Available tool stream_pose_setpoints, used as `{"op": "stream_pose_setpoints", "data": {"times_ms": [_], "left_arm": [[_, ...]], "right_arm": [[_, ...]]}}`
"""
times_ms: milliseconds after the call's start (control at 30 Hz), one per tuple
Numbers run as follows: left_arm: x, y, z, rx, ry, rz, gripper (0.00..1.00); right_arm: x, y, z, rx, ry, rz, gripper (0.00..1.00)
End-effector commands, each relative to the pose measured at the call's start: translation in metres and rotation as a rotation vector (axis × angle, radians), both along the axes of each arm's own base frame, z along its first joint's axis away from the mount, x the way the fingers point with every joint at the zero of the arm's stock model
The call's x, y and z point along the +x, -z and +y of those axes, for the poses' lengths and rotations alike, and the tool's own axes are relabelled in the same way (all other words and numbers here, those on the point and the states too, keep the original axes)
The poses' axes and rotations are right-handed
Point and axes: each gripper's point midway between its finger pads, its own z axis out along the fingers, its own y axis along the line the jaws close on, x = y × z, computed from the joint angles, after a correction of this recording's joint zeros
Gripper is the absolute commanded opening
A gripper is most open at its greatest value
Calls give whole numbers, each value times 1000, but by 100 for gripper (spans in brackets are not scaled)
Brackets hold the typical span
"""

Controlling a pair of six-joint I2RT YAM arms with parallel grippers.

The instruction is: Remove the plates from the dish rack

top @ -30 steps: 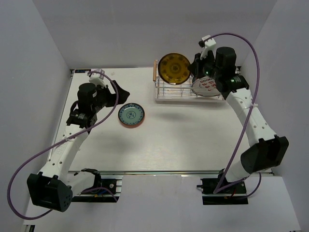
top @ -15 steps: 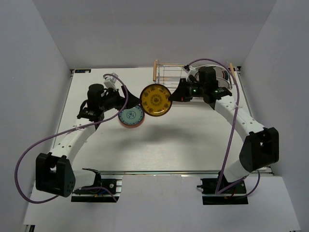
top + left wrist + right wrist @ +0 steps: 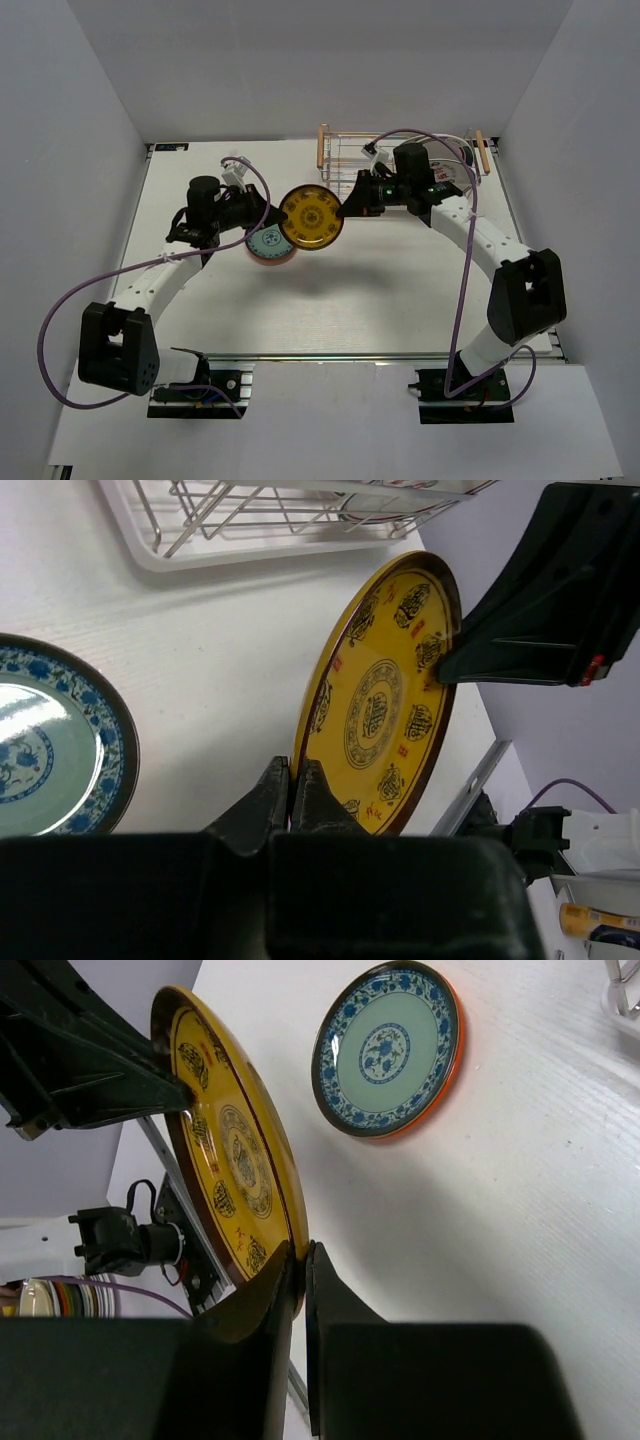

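Observation:
A yellow patterned plate [image 3: 311, 216] hangs on edge above the table between both arms. My left gripper [image 3: 282, 214] is shut on its left rim, and the left wrist view shows the plate [image 3: 385, 700] pinched in that gripper [image 3: 295, 780]. My right gripper [image 3: 344, 207] is shut on the opposite rim, and the right wrist view shows the plate [image 3: 235, 1150] clamped in that gripper [image 3: 300, 1255]. The dish rack [image 3: 335, 158] stands at the back behind the right arm, with a white plate [image 3: 452, 175] in it. A blue-patterned, orange-rimmed plate [image 3: 262, 246] lies flat on the table.
The flat plate [image 3: 388, 1048] lies just below and left of the held one, and the left wrist view has it [image 3: 40, 750] at the left edge. The rack's white base [image 3: 200, 555] is close behind. White walls enclose the table on three sides.
The right arm carried the yellow plate from the rack leftward to the table's middle. The left arm swung in toward it, and its gripper went from open to shut on the plate's rim.

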Motion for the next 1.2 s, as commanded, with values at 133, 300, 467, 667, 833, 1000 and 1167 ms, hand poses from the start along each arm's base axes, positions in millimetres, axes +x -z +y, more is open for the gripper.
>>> {"op": "stream_pose_setpoints", "data": {"times_ms": [133, 300, 467, 667, 833, 1000, 1167], "left_arm": [[2, -13, 15, -12, -112, -29, 0], [11, -1, 45, 64, -335, 71, 0], [21, 27, 88, 199, -579, 199, 0], [29, 63, 111, 311, -716, 316, 0], [37, 82, 113, 353, -730, 363, 0], [39, 99, 115, 392, -738, 429, 0], [41, 104, 114, 405, -729, 443, 15]], "right_arm": [[12, -15, -2, 3, 31, -69, 35], [23, -9, -15, -55, 139, -108, 89], [39, 5, -49, -201, 319, -132, 89], [44, 7, -80, -314, 450, -165, 89], [41, 9, -91, -352, 482, -172, 89], [38, 9, -98, -370, 489, -191, 89], [35, 7, -104, -387, 501, -213, 89]]}}
